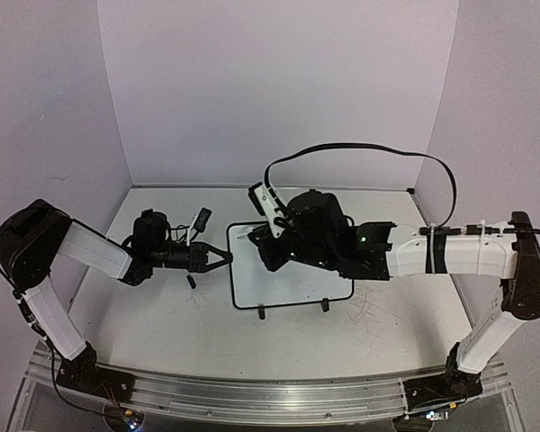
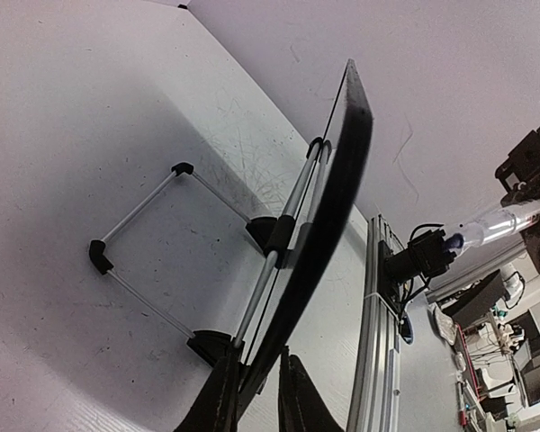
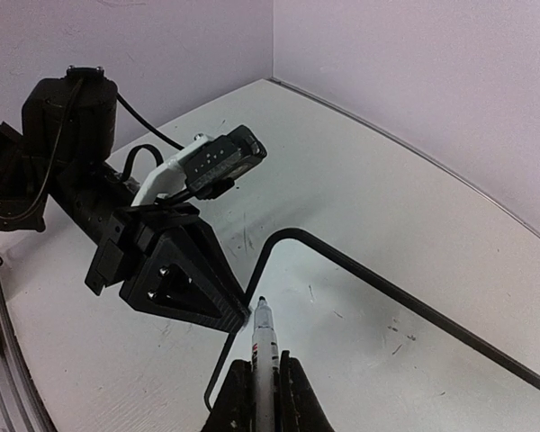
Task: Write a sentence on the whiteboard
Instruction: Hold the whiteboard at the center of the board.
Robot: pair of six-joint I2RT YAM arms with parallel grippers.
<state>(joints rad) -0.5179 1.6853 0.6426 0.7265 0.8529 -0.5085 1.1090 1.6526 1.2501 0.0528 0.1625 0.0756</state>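
Two grippers are engaged: the left gripper (image 1: 223, 258) straddles the 9 o'clock edge of the whiteboard (image 1: 292, 288) near the centre of the table (image 1: 207, 333), while the right gripper (image 3: 263, 373), over its 11 o'clock corner, clamps a marker (image 3: 261, 328).

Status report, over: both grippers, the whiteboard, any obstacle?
Left gripper part open around whiteboard edge. Right gripper holds marker, tip near board. No writing visible. No obstacle seen.
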